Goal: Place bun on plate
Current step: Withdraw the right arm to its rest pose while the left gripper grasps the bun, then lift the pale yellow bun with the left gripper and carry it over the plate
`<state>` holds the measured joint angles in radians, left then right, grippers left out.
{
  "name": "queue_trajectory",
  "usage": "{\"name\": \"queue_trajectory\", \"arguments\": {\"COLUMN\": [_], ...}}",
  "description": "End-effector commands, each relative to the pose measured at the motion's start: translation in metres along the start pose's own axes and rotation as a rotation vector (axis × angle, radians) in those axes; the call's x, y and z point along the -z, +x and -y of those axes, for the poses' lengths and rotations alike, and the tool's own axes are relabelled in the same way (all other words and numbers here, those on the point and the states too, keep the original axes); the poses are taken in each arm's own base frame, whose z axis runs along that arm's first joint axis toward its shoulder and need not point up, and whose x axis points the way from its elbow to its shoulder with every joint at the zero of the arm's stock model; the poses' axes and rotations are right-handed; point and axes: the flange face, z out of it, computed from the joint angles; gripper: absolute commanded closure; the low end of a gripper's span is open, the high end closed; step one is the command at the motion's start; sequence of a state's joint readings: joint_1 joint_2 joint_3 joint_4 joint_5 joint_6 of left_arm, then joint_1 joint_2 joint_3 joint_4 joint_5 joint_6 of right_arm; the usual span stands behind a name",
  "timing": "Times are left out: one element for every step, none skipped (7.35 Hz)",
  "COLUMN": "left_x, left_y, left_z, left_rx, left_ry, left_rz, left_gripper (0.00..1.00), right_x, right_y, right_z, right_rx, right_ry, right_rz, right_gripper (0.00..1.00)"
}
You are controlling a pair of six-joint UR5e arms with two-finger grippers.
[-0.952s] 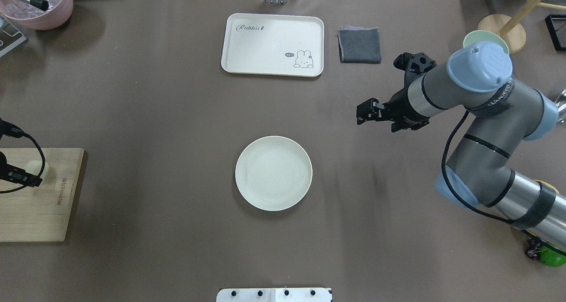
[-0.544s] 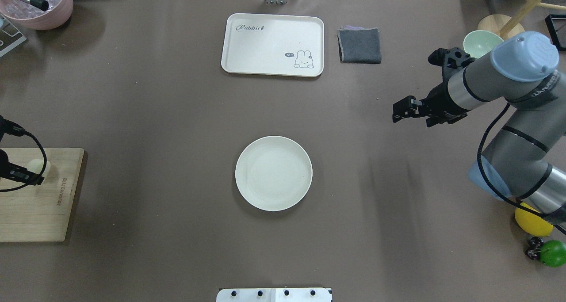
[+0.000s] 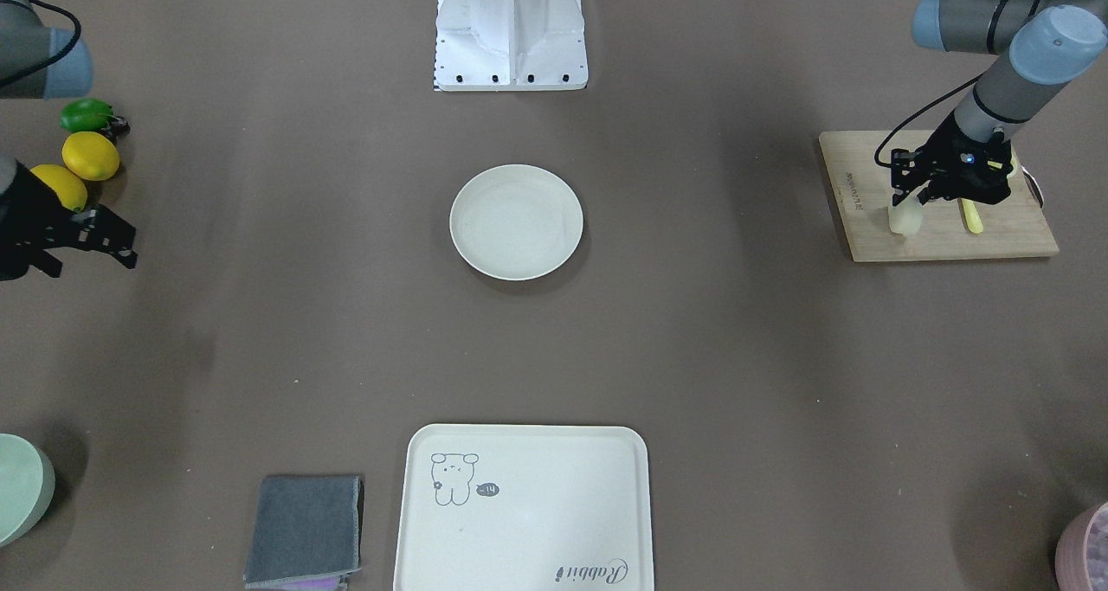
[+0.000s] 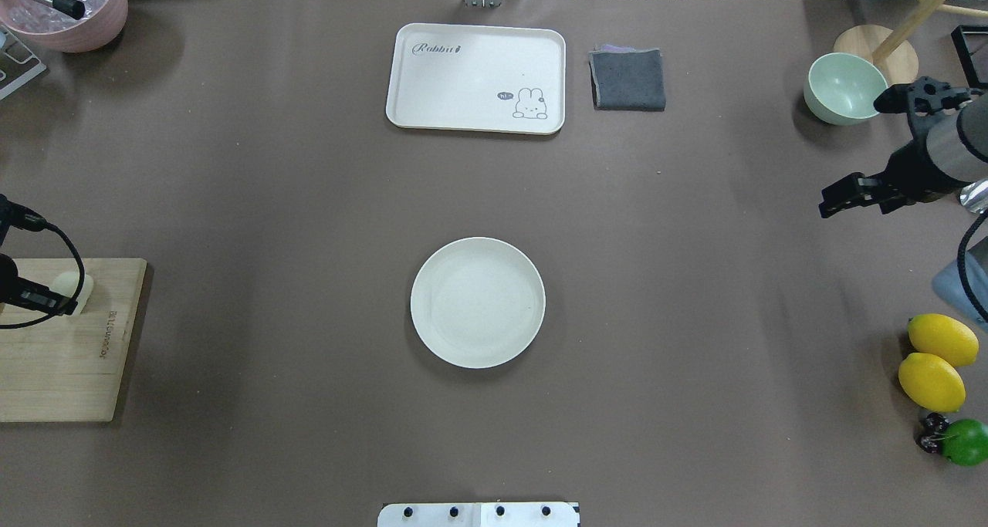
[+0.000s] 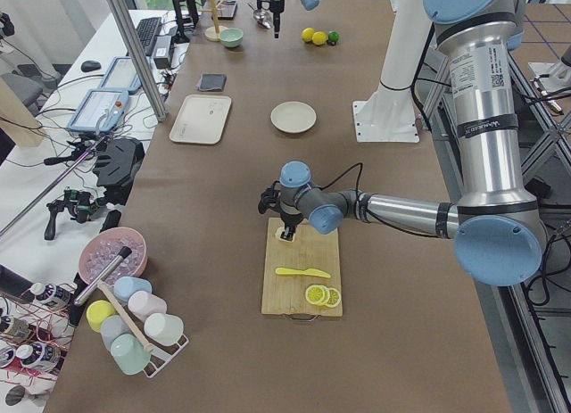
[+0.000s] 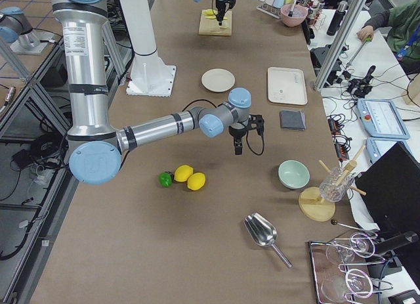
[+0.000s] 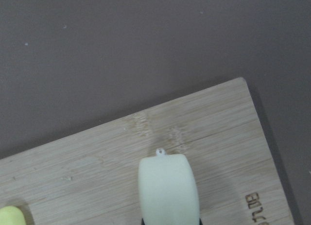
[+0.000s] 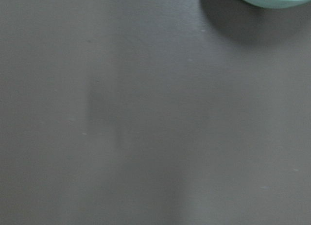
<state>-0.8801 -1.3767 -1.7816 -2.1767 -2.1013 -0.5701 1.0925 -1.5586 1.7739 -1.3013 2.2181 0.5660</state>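
Holding: bun (image 3: 905, 220) was pinched by left gripper (image 3: 907, 203) over cutting board (image 3: 943, 243).
Handling: judged light, soft; sides to be squeezed gently.
Right gripper (image 4: 835, 201): spread apart, empty.

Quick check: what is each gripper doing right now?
Left gripper: closed on the bun, at the cutting board.
Right gripper: open, holding nothing.

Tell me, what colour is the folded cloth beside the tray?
The cloth is dark grey with a purple edge; the overhead view shows it best.
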Motion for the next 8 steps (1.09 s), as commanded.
{"name": "queue_trajectory", "arguments": {"left_x": [0.024, 0.037, 0.047, 0.059, 0.076, 0.096, 0.114, 0.121], "left_y": [-0.003, 0.009, 0.03, 0.056, 0.093, 0.143, 0.192, 0.244], "left_z": [0.026, 0.051, 0.08, 0.111, 0.148, 0.182, 0.192, 0.201], "left_rx": [0.02, 0.013, 0.06, 0.119, 0.167, 0.227, 0.248, 0.289], "left_ry": [0.068, 0.113, 0.151, 0.177, 0.186, 0.19, 0.171, 0.133], "left_rz": [-0.012, -0.025, -0.053, -0.076, -0.095, -0.126, -0.149, -0.155], "left_gripper": [0.66, 0.66, 0.66, 0.66, 0.66, 0.66, 0.66, 0.66], "right_x": [0.025, 0.034, 0.035, 0.029, 0.03, 0.036, 0.042, 0.051], "right_y": [0.117, 0.159, 0.195, 0.224, 0.246, 0.259, 0.265, 0.264], "right_z": [-0.03, -0.041, -0.049, -0.055, -0.06, -0.064, -0.065, -0.06], "right_rx": [0.061, 0.074, 0.081, 0.073, 0.067, 0.04, 0.018, 0.008], "right_ry": [-0.044, -0.065, -0.075, -0.087, -0.086, -0.076, -0.063, -0.043], "right_rz": [-0.08, -0.087, -0.065, -0.048, -0.041, -0.031, -0.012, 0.027], "right_gripper": [0.0, 0.0, 0.0, 0.0, 0.0, 0.0, 0.0, 0.0]}}
